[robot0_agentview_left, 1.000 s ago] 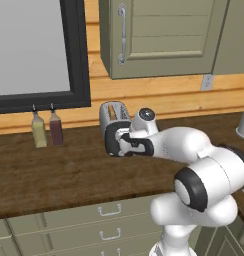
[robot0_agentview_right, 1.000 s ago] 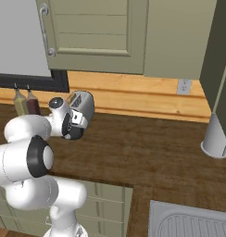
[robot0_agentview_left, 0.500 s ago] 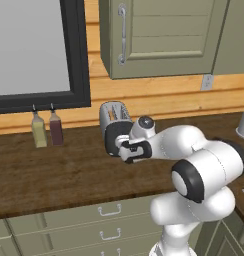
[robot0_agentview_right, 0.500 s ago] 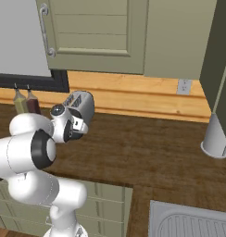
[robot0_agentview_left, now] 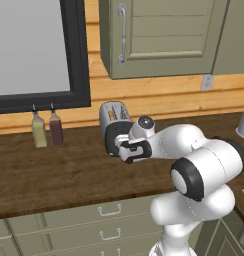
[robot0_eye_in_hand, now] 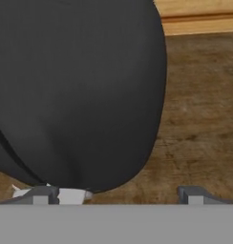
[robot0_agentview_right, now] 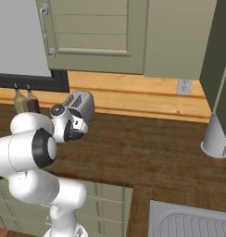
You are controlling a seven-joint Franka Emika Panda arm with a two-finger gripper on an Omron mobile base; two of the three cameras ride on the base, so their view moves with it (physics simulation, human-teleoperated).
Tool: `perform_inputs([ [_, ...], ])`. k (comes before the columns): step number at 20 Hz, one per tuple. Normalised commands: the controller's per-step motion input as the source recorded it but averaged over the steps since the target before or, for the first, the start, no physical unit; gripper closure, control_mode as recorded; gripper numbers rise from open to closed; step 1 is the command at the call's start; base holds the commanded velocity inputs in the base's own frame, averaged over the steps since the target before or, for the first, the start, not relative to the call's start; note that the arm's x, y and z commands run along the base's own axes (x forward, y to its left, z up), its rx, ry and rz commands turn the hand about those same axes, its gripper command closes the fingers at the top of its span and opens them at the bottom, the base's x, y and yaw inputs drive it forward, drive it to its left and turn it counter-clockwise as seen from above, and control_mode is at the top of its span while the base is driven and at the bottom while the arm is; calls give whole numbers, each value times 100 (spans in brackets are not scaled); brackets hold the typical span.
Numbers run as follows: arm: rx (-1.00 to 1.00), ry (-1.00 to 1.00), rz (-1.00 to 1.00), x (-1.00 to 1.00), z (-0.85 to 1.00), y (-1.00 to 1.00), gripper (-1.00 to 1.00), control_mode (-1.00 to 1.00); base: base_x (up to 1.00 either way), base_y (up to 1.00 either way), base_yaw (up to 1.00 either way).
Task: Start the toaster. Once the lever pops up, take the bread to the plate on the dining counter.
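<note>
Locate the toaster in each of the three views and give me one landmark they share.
Left base view: the toaster stands at centre, on the dark wooden counter, right of two slim bottles, just behind the gripper.
Right base view: upper left of centre, again behind the gripper.
Hand view: its black end panel looms close, covering the upper left.
Shared landmark: the wood-grain counter under the toaster.

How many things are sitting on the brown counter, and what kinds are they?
Toaster: 1
Slim bottles: 2, one yellowish, one dark red
Pale grey cone-shaped thing at the far right: 1
Total: 4
</note>
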Motion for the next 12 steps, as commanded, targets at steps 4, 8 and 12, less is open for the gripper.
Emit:
perform_inputs([
  [4,0,0,0,-8,2,-9,-100,-100,0,0,0],
  [8,0,-1,0,-36,34,-19,-100,-100,0,0,0],
  [12,0,0,0,-36,63,-7,-100,-100,0,0,0],
])
